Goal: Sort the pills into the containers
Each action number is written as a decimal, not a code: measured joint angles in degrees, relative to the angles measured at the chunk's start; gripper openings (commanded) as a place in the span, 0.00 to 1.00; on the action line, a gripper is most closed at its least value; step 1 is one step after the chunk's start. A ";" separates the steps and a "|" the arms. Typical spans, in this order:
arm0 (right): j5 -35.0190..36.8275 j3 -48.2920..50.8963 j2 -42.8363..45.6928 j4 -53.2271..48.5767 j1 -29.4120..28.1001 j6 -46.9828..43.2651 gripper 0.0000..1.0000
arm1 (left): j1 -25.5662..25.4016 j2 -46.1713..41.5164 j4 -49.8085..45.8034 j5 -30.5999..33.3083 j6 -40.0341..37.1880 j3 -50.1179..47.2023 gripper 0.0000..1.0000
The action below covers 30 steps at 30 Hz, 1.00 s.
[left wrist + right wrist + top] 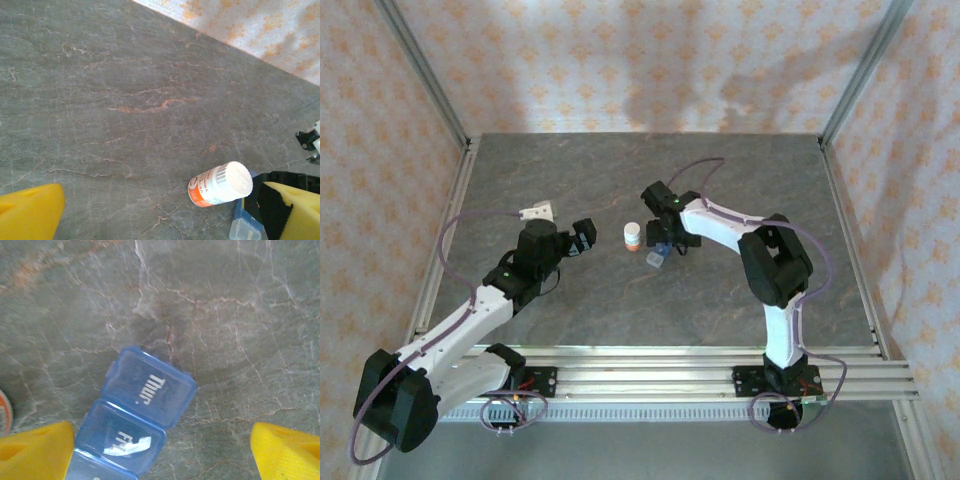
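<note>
Right gripper (160,452) is hovering low over the grey marbled table (240,315), its two yellow fingers (35,450) spread wide and pinching nothing. Between them the pill box (135,415), a translucent blue strip of compartments, is lying flat on the stone. It is sitting much closer to one finger than the other, and whether it is touching that finger cannot be told. Two lids are showing white lettering, "Thur." and "Fri", and both are looking closed.

From overhead, the pill box (655,259) is resting near the middle of the table, just below the right gripper (665,243). A small white pill bottle (633,236) with an orange band is standing upright just beside the box.

Left gripper (584,236) is pointing toward that bottle from the other side, near it but apart. Its wrist camera is showing its own yellow fingers (30,210) spread wide with bare table between them. The bottle (220,184) and a corner of the blue box (244,226) are appearing close to one finger.
</note>
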State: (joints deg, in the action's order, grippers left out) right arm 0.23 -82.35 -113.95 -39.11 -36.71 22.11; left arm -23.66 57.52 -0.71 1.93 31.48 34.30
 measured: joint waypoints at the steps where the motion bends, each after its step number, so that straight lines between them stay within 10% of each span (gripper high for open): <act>1: 0.00 0.52 0.00 0.11 0.00 0.00 0.90 | 0.00 0.00 0.00 0.00 0.00 -0.02 1.00; 30: -1.29 13.84 12.72 2.73 0.00 0.83 0.94 | 0.00 2.60 0.04 -0.07 0.00 -0.02 1.00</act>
State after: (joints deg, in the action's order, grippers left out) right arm -1.06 -68.51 -101.23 -36.38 -36.71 22.94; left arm -23.66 60.12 -0.67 1.87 31.48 34.28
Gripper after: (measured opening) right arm 0.934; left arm 0.997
